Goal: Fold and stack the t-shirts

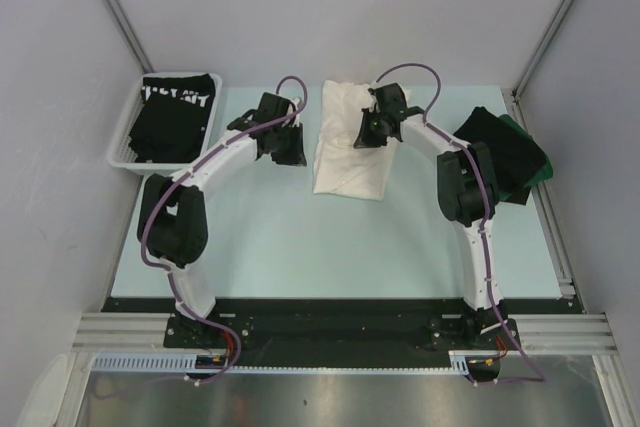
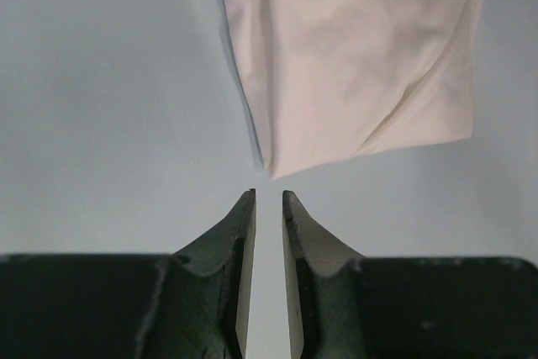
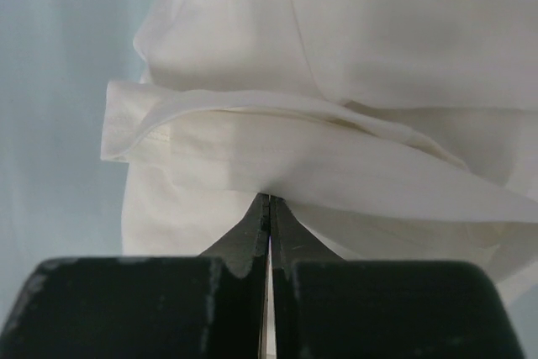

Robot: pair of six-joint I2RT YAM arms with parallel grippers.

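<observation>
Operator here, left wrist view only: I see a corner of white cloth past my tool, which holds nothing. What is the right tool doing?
Observer: The right tool is shut and appears to pinch a folded edge of the white shirt near its middle.
Operator: Any other shirts around?
Observer: A black shirt with white lettering lies in the basket at the table's far left.
Operator: And to the right?
Observer: A plain black shirt lies over a green shirt by the table's right edge.
</observation>
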